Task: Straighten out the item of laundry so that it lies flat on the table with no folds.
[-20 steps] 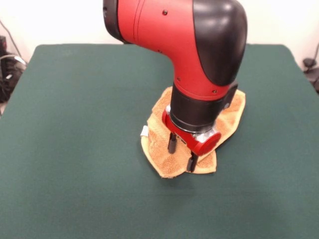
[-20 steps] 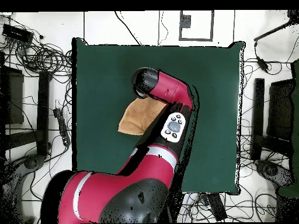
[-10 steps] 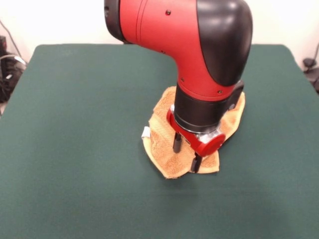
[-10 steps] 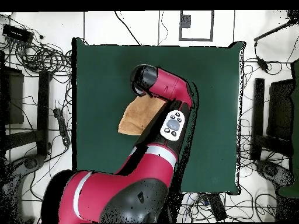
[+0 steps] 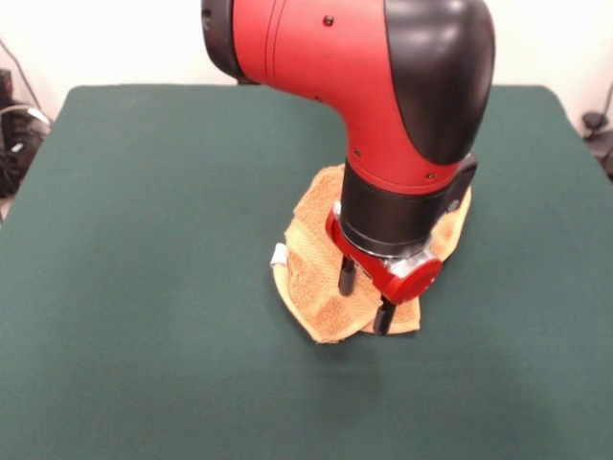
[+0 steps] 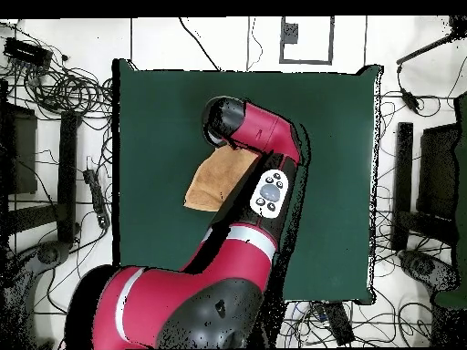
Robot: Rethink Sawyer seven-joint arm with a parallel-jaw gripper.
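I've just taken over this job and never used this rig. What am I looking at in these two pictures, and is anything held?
The red and black machine is a robot arm with a pincer at its end. The front view is taken from across the table, facing the robot, so the arm comes down from the top. The overhead view looks straight down, with the robot's base at the bottom. On the green table lies an orange-tan towel, crumpled with folds, a small white tag at its edge. The pincer is open, its two dark fingers spread apart and pointing down at the towel's near part. Nothing is lifted; whether the tips touch the cloth is unclear.
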